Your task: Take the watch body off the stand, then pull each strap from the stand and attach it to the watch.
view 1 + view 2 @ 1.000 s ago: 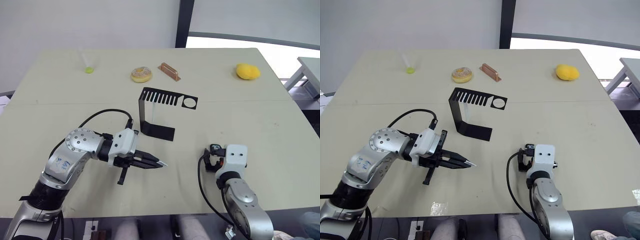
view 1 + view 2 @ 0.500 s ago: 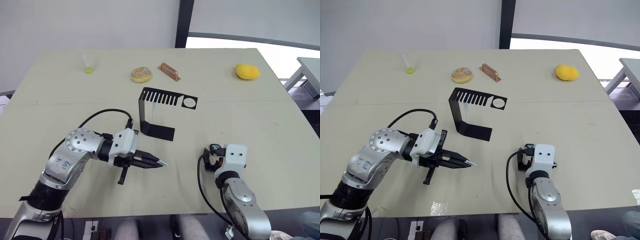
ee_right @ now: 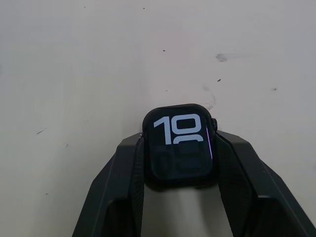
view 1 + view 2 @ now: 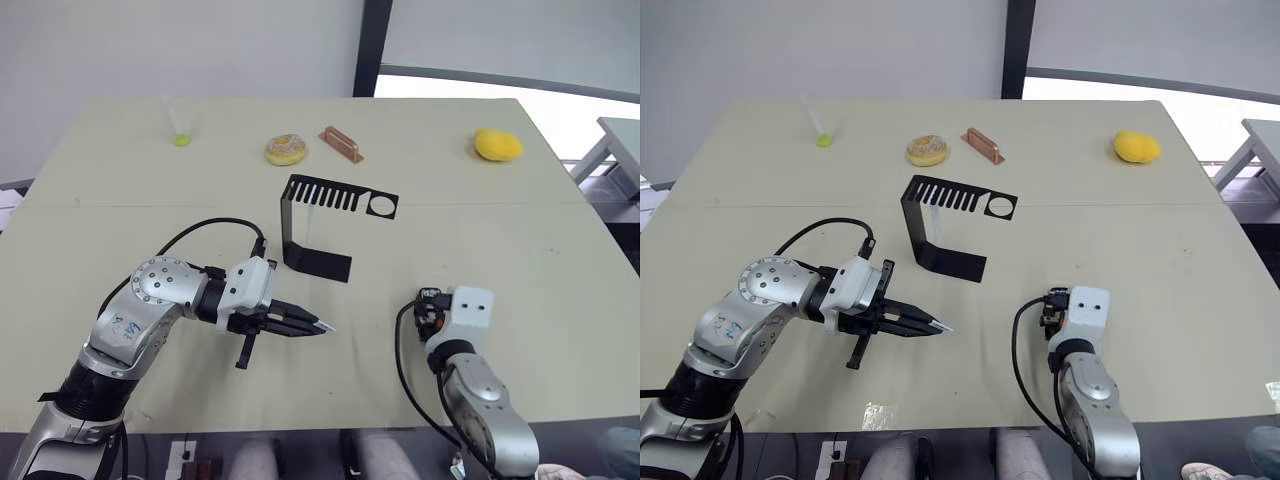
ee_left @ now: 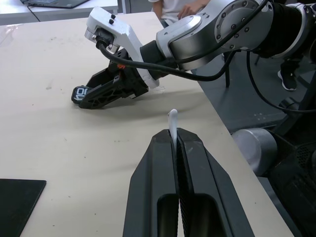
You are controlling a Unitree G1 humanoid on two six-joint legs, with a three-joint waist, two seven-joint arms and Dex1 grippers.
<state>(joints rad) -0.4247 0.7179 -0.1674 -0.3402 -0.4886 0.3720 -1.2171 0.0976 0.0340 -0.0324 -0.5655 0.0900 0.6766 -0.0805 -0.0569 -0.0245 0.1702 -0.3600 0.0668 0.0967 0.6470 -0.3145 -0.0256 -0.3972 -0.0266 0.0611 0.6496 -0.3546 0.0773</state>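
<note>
Left claw (image 4: pixel 300 326) is clamped on a white strap (image 5: pixel 172 122), whose tip points across the counter (image 4: pixel 540 240) to the near side of the watch body (image 3: pixel 179 144), pinched in the right claw (image 5: pixel 94 95) lying opposite, well apart.

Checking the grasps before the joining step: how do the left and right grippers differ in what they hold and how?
The left gripper pinches a slim white strap between fingers pressed flat together; the right gripper clamps the small black rounded-square watch body between spread fingers. The strap tip sticks out past the fingers; the watch body sits between them. Both are shut on a part above the beige table.
</note>
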